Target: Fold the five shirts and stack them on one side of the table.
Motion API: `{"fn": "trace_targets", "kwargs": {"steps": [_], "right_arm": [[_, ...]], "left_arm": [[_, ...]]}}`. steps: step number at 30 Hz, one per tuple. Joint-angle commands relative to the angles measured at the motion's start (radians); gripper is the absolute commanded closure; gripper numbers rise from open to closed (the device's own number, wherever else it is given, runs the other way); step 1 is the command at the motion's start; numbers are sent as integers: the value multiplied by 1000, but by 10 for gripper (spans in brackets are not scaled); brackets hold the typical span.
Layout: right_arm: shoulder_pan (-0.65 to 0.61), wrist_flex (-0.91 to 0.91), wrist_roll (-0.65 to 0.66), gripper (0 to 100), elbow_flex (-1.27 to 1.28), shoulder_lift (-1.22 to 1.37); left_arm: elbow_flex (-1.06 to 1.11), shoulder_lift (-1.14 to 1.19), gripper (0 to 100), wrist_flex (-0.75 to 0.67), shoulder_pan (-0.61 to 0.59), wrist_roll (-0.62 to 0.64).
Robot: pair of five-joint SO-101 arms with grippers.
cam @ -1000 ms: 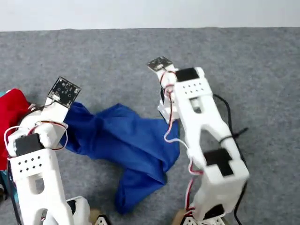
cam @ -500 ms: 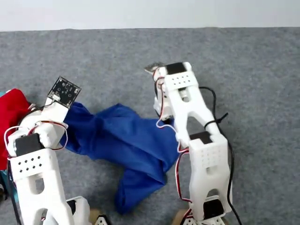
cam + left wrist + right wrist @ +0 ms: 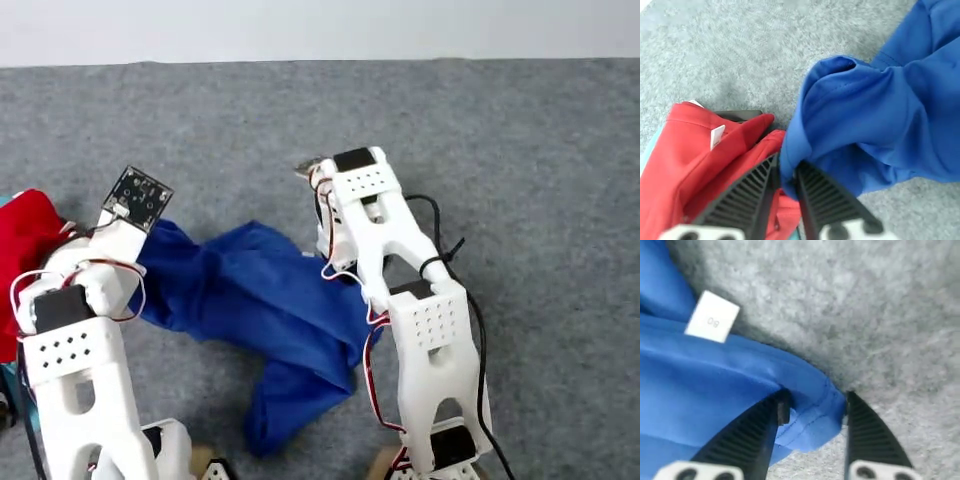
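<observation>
A crumpled blue shirt (image 3: 260, 300) lies on the grey table between the two arms. My left gripper (image 3: 787, 175) is shut on a bunched fold of the blue shirt (image 3: 875, 115), right beside a red shirt (image 3: 700, 160). The red shirt (image 3: 25, 240) sits at the table's left edge. My right gripper (image 3: 812, 412) is open, its fingers either side of a hemmed corner of the blue shirt (image 3: 700, 395) at the cloth's right edge, close to the table surface. A white tag (image 3: 712, 316) shows on the shirt near that corner.
A teal cloth edge (image 3: 647, 155) peeks from under the red shirt, and a dark flat piece (image 3: 740, 116) lies beside it. Bare grey table (image 3: 500, 130) stretches to the right and toward the far edge.
The right arm has swung left and come down onto the blue shirt's right edge. The left arm and the shirt in its gripper have kept still.
</observation>
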Motion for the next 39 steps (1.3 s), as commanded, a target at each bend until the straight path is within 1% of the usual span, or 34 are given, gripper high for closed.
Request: {"fn": "trace_targets", "kwargs": {"steps": [1, 2, 7, 11, 16, 19, 22, 24, 31, 35, 39], "right_arm": [[-2, -7, 2, 969, -29, -19], [-1, -8, 2, 991, -29, -31], [7, -7, 12, 988, -29, -122], [10, 16, 103, 988, -29, -180], [28, 79, 157, 988, -29, -291], [73, 81, 157, 989, -29, -403], [120, 79, 160, 989, -29, -527], [139, 79, 190, 989, -29, -611], [156, 56, 252, 989, -29, -932], [160, 15, 265, 989, -34, -1096], [209, -28, 265, 989, -34, -1233]], "left_arm": [[10, -15, 994, -23, -8, 6], [13, -15, 994, -23, -8, 6], [12, -17, 994, -23, -8, 6], [8, -17, 994, -29, -8, 6], [-12, -40, 994, -80, -9, 11], [-54, -109, 994, -115, -6, 20], [-99, -189, 994, -195, 14, 104], [-133, -247, 994, -235, 38, 140], [-229, -399, 994, -330, 180, 143], [-325, -423, 994, -396, 198, 143], [-449, -404, 994, -425, 195, 143]]}}
